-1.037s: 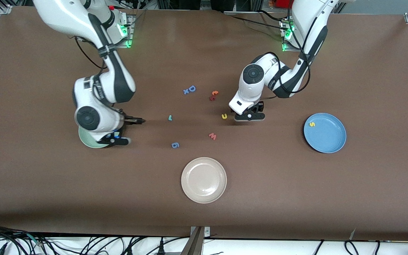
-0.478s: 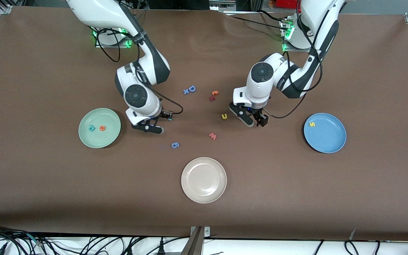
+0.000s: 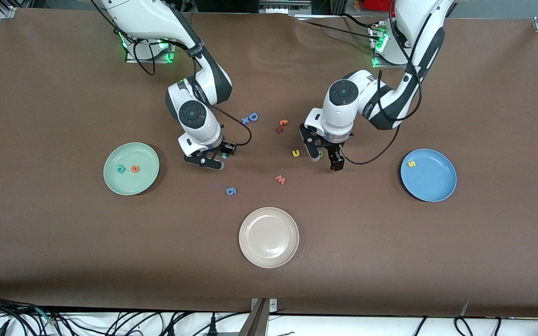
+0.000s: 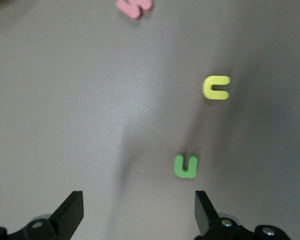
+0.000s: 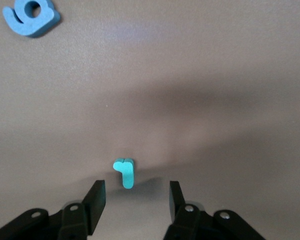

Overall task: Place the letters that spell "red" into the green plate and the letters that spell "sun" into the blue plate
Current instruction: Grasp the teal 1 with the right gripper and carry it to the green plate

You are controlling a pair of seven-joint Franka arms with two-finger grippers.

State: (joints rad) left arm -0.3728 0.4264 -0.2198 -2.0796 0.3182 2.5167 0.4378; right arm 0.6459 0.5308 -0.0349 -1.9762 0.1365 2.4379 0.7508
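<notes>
The teal "r" (image 5: 124,172) lies flat on the table between my right gripper (image 5: 135,200) fingers, which stand apart, empty; thin, light foam, I'd pinch its stem; left gripper (image 4: 137,210) spread wide over the green "n" (image 4: 185,166), beside the yellow "u" (image 4: 216,87).

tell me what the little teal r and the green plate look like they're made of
Teal r: likely foam, matte, with thick soft-looking cut edges and no glare. Green plate: probably plastic or melamine, smooth, evenly pale mint with a faint sheen; the exact material is uncertain.
</notes>
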